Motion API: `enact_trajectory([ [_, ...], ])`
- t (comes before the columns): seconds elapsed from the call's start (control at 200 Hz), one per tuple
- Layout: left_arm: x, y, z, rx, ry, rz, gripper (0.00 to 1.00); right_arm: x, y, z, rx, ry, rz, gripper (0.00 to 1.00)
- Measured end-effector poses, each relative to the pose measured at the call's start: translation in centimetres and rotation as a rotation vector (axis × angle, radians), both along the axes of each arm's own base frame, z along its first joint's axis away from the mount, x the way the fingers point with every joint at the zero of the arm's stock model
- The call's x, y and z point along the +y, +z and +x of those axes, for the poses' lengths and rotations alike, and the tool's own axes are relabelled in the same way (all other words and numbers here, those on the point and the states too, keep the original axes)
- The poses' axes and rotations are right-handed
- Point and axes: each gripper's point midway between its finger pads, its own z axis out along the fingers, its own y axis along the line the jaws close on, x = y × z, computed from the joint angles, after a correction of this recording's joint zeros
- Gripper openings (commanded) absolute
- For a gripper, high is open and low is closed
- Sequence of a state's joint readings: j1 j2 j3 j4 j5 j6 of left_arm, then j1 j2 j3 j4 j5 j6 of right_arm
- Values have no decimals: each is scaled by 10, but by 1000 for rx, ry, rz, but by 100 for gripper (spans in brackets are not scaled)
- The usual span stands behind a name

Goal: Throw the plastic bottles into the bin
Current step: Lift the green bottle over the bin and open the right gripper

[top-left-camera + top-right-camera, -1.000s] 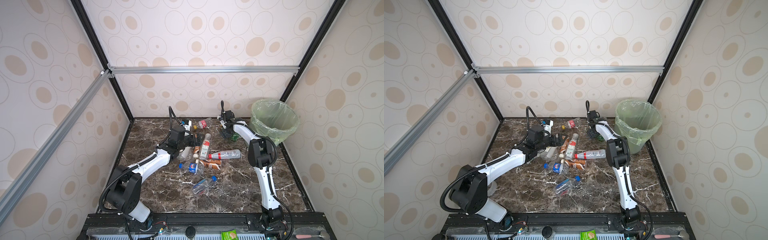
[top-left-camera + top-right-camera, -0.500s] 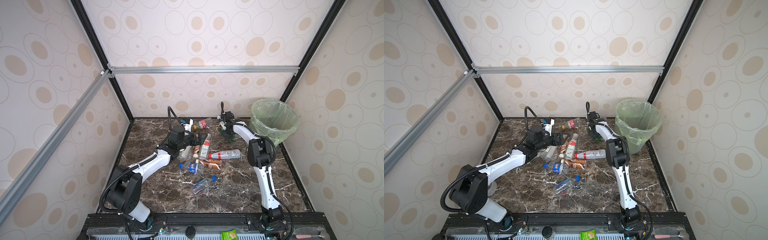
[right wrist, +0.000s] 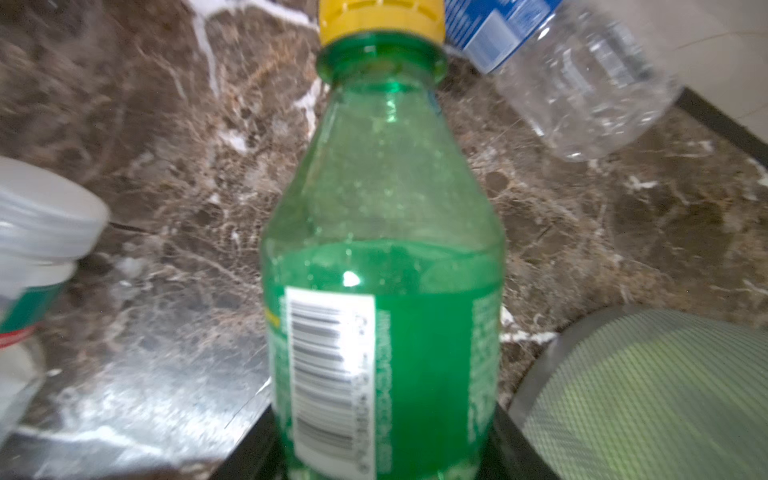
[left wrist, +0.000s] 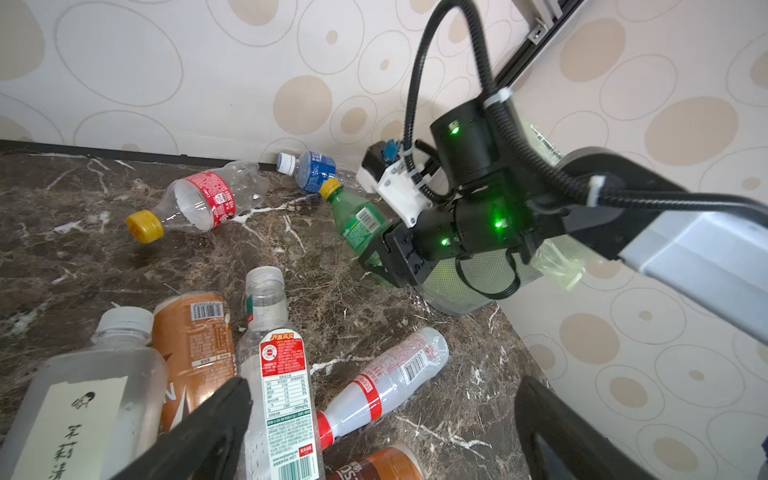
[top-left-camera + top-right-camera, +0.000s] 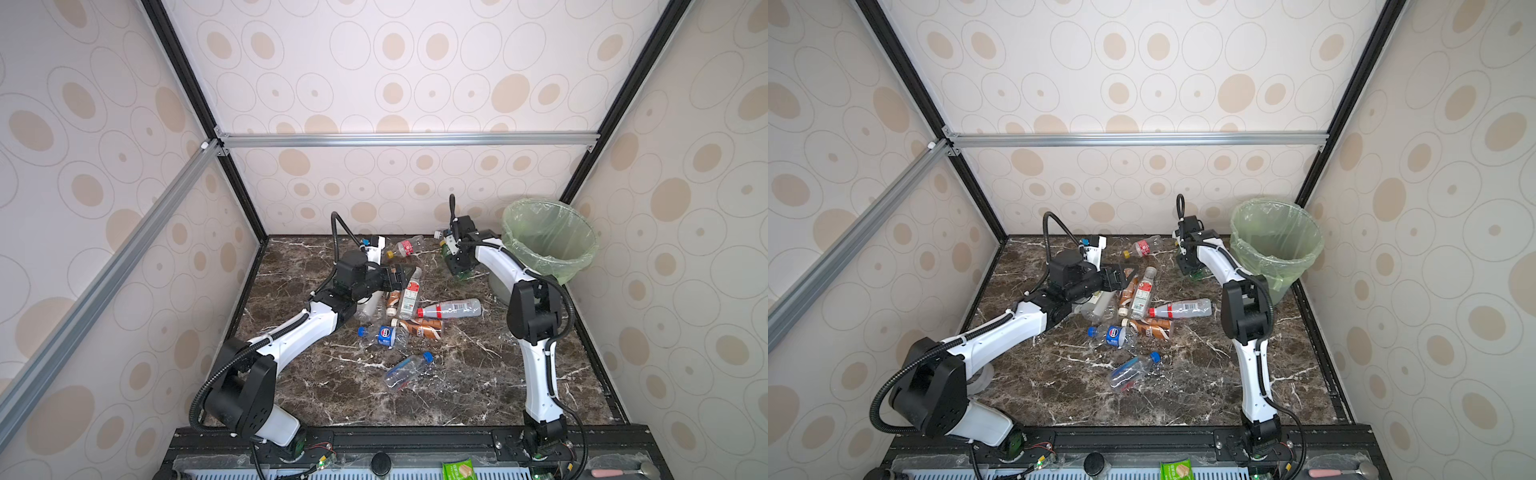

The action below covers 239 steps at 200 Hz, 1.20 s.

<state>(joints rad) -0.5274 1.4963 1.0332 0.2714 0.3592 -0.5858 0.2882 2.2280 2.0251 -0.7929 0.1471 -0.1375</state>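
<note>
right gripper [image 5: 457,269] narrower than before, now gripping green bottle [image 3: 382,249], arm stretching beside bin [image 5: 552,264]; left gripper [image 5: 404,277] hovering wide open.

Over the last second the right hand [image 5: 456,269] has drawn its jaws in from a wide spread to a grip on the green bottle [image 3: 382,257], and they now press against both sides of its labelled lower body. Most of that narrowing came early in the second, and since then the jaws have tightened only a touch. Whether the bottle has come up off the bench [image 5: 457,374] cannot be told.
</note>
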Motion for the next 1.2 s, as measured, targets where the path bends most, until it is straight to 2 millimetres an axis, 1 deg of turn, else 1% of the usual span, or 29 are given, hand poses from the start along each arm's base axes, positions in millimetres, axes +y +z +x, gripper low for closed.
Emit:
enact_trajectory([
  [0.03,-3,2,-1,-6,-4,6,99,2,12,-2,-20,-4,13,40],
  [0.035,-4,3,-2,-8,-6,7,99,3,18,-3,-29,-3,20,40],
  [0.05,-5,3,-2,-10,-7,7,99,4,24,-4,-40,-5,25,40],
  [0.08,-8,6,-4,-17,-13,14,99,7,33,-5,-55,-4,37,40],
  [0.09,-9,7,-4,-20,-13,15,99,8,42,-7,-71,-3,46,39],
  [0.115,-11,10,-5,-28,-16,17,99,11,56,-9,-95,-3,61,39],
  [0.18,-16,19,-6,-49,-23,15,99,18,84,-15,-145,1,92,39],
  [0.26,-19,35,-4,-81,-25,7,99,25,127,-24,-226,6,144,38],
  [0.275,-20,38,-4,-86,-24,6,99,25,130,-25,-233,5,147,38],
  [0.38,-21,61,0,-127,-19,-8,99,23,179,-37,-331,-6,201,38],
  [0.4,-21,65,0,-136,-17,-11,99,21,191,-41,-355,-10,211,38],
  [0.44,-21,76,1,-155,-16,-17,99,18,206,-45,-388,-16,223,38],
  [0.5,-22,93,3,-185,-15,-27,99,11,238,-55,-460,-31,241,38],
  [0.54,-24,109,3,-215,-16,-38,99,6,258,-61,-511,-42,250,39],
  [0.545,-24,109,3,-215,-16,-38,99,6,258,-61,-511,-42,250,39],
  [0.565,-25,116,3,-231,-17,-44,99,2,271,-66,-543,-49,255,39],
  [0.615,-26,132,2,-261,-18,-56,99,-5,292,-75,-600,-62,259,39],
  [0.64,-26,140,1,-278,-18,-64,99,-10,307,-82,-639,-71,258,39],
  [0.69,-27,151,0,-301,-19,-74,99,-18,326,-91,-691,-85,255,39],
  [0.7,-28,153,0,-304,-20,-76,99,-21,333,-95,-711,-91,251,39],
  [0.72,-28,156,-1,-312,-20,-80,99,-24,338,-98,-727,-97,249,39],
  [0.735,-29,159,-2,-319,-21,-83,99,-29,348,-103,-756,-107,244,39],
  [0.8,-31,165,-4,-335,-26,-90,99,-42,370,-117,-827,-135,229,39],
  [0.825,-32,166,-5,-339,-28,-92,99,-49,382,-126,-868,-151,224,39],
  [0.93,-36,168,-8,-350,-38,-95,99,-70,410,-154,-977,-205,211,39],
  [1.005,-39,170,-10,-357,-43,-98,99,-83,424,-170,-1047,-239,203,39],
  [1.055,-40,171,-11,-361,-45,-99,99,-91,428,-179,-1083,-262,194,39],
  [1.115,-41,171,-12,-363,-46,-101,99,-99,430,-183,-1111,-291,164,40],
  [1.195,-41,172,-12,-366,-47,-103,99,-113,425,-175,-1100,-352,99,41],
])
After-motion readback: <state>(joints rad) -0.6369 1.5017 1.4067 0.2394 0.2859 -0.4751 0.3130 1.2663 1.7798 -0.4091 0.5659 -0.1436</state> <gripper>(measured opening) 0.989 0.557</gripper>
